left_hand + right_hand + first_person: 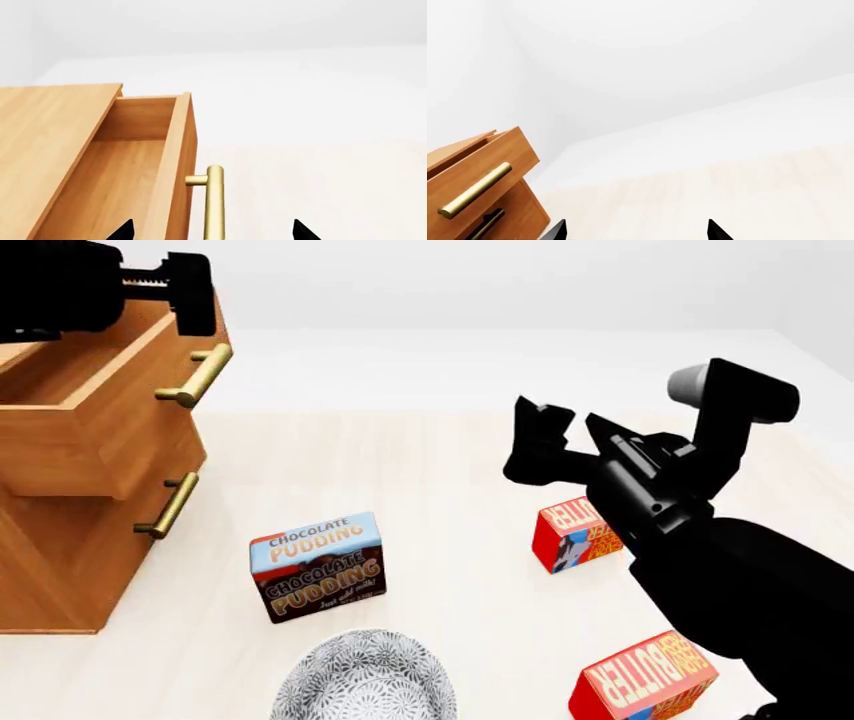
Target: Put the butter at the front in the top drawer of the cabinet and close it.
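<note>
The cabinet (80, 540) stands at the left with its top drawer (80, 410) pulled out and nothing inside it (113, 170). My left gripper (187, 290) is open just above the drawer's front. In the left wrist view the brass handle (213, 200) lies between the tips of my left gripper (213, 231), untouched. Two butter cartons lie at the right: one nearest me (647, 680), one farther back (574, 533). My right gripper (561, 435) hangs open above the table beyond the farther carton. Nothing is between the tips of my right gripper (636, 231).
A Chocolate Pudding box (318, 565) stands in the middle, right of the cabinet. A patterned grey bowl (360, 680) sits at the near edge below it. A lower drawer handle (167, 505) sticks out from the cabinet front. My right forearm partly covers the farther carton.
</note>
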Motion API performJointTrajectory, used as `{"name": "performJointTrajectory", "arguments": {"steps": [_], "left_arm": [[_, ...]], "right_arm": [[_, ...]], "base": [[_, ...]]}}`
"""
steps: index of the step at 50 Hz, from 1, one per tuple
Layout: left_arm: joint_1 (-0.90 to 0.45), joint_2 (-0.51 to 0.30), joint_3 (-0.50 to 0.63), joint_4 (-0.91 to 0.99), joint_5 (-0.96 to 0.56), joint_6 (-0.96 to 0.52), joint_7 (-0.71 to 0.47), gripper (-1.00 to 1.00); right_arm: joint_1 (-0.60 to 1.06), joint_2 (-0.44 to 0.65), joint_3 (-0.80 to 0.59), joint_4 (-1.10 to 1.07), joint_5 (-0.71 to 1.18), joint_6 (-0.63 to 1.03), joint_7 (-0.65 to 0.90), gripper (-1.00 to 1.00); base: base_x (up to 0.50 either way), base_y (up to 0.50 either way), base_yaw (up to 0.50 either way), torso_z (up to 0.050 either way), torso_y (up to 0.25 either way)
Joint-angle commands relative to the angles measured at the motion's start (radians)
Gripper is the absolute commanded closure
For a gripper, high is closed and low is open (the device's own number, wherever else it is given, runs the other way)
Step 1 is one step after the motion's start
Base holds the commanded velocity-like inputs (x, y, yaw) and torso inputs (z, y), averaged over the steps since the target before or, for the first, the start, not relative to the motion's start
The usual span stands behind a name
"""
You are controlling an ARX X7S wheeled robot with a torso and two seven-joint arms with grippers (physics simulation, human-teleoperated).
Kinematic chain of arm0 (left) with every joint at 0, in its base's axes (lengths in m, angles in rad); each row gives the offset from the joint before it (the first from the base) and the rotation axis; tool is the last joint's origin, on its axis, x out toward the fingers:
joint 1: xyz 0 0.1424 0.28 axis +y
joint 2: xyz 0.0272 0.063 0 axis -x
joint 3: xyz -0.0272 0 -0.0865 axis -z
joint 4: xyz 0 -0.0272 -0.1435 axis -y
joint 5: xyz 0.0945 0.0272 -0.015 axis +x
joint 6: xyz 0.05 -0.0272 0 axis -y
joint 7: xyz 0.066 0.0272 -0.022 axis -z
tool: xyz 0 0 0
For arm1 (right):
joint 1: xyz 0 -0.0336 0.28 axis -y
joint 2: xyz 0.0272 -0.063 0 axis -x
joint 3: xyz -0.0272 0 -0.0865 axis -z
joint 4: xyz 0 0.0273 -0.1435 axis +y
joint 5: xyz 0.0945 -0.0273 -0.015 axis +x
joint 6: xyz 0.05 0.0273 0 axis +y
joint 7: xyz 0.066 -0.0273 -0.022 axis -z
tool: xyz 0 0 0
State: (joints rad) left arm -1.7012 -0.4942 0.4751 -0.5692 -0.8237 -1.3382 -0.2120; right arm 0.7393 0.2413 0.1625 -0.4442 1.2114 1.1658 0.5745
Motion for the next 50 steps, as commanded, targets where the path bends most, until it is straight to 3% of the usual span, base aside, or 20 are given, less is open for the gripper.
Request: {"name": "performJointTrajectory", "arguments": {"steps": [1, 24, 50], "left_arm": [[-0.074, 0.015, 0.081, -0.135, 0.048, 0.037, 0.096, -1.00], [-0.112, 0.038, 0.213, -0.256, 0.115, 0.100, 0.249, -1.00], [-0.193, 0.147, 0.322, -0.656, 0.227, 0.303, 0.462, -1.00]], "right_arm": [[-0.010, 0.007, -0.002, 0.010, 0.002, -0.015, -0.008, -1.00], [-0.011, 0.011, -0.031, 0.024, -0.004, -0.035, -0.005, -1.00], [-0.028, 0.031, -0.066, 0.046, -0.008, -0.083, -0.004, -1.00]], "base": [[0.00, 0.00, 0.00, 0.000, 0.000], [0.00, 0.00, 0.00, 0.000, 0.000], [0.00, 0.00, 0.00, 0.000, 0.000]]}}
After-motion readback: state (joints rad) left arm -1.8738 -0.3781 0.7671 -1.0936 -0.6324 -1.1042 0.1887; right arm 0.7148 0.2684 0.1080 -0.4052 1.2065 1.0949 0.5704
